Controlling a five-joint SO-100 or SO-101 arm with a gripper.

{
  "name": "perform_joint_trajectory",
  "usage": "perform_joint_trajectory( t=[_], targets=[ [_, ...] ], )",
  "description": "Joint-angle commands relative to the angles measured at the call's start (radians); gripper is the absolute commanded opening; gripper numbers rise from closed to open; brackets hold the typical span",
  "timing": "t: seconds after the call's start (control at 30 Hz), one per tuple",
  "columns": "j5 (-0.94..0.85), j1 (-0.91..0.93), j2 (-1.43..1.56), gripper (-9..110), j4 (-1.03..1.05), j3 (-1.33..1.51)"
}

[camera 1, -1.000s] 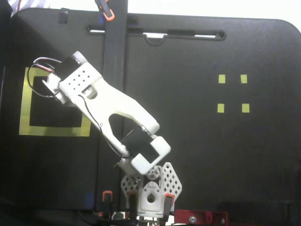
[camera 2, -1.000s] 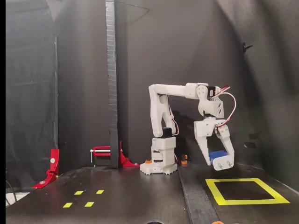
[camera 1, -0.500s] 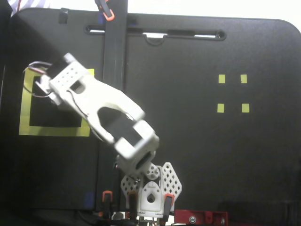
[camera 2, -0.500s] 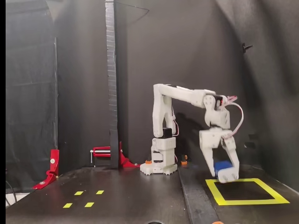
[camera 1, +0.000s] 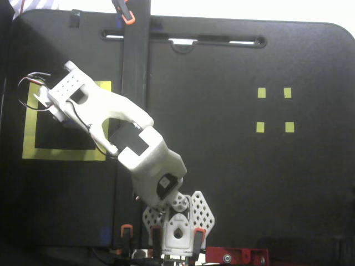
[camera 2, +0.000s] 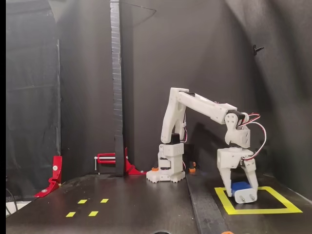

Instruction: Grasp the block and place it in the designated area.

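My white two-finger gripper (camera 2: 242,195) clamps the small dark-blue rounded block (camera 2: 241,186) between its jaws, low over the large square outline of wide yellow tape (camera 2: 281,210) with its black interior.

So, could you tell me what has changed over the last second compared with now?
The arm reached farther out and lowered the gripper, carrying the block from above the table down into the designated area. In a fixed view from above, its wrist shifted left over the yellow square. The gripper is still shut on the block; nothing was released. The four small yellow squares and the red clamps stayed put.
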Motion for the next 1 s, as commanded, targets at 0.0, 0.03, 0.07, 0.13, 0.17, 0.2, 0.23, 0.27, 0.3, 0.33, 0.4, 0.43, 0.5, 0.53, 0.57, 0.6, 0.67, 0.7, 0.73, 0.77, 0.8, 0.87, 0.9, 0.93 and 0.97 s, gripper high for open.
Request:
perform_joint_trajectory(
  t=[0.0, 0.03, 0.07, 0.13, 0.17, 0.2, 0.23, 0.27, 0.3, 0.33, 0.4, 0.43, 0.5, 0.53, 0.57, 0.6, 0.67, 0.7, 0.73, 0.77, 0.8, 0.87, 0.9, 0.93, 0.97],
  targets=[
    [0.006, -0.009, -0.005, 19, -0.018, -0.025],
    [0.006, -0.009, -0.002, 19, -0.015, -0.025],
    [0.006, -0.011, -0.002, 19, -0.014, -0.025],
    [0.006, -0.012, -0.002, 19, -0.008, -0.023],
    [0.006, -0.015, -0.002, 19, -0.005, -0.023],
    [0.006, -0.017, 0.000, 19, -0.002, -0.023],
    [0.009, -0.020, 0.002, 19, 0.005, -0.021],
    [0.015, -0.025, 0.005, 19, 0.008, -0.021],
    [0.025, -0.029, 0.008, 19, 0.008, -0.020],
    [0.034, -0.037, 0.008, 19, 0.008, -0.020],
    [0.044, -0.049, 0.009, 19, 0.009, -0.018],
    [0.046, -0.052, 0.011, 19, 0.014, -0.017],
    [0.046, -0.055, 0.014, 19, 0.020, -0.014],
    [0.046, -0.055, 0.017, 19, 0.023, -0.014],
    [0.043, -0.054, 0.020, 19, 0.028, -0.014],
    [0.043, -0.052, 0.021, 19, 0.028, -0.014],
    [0.040, -0.051, 0.021, 19, 0.029, -0.014],
    [0.040, -0.051, 0.021, 19, 0.029, -0.014],
    [0.040, -0.049, 0.021, 19, 0.031, -0.014],
    [0.038, -0.049, 0.023, 21, 0.032, -0.014],
    [0.038, -0.048, 0.023, 23, 0.035, -0.014],
    [0.038, -0.043, 0.025, 28, 0.037, -0.014],
    [0.038, -0.040, 0.025, 30, 0.037, -0.014],
    [0.038, -0.038, 0.025, 32, 0.035, -0.014],
    [0.034, -0.035, 0.026, 34, 0.037, -0.014]
  ],
)
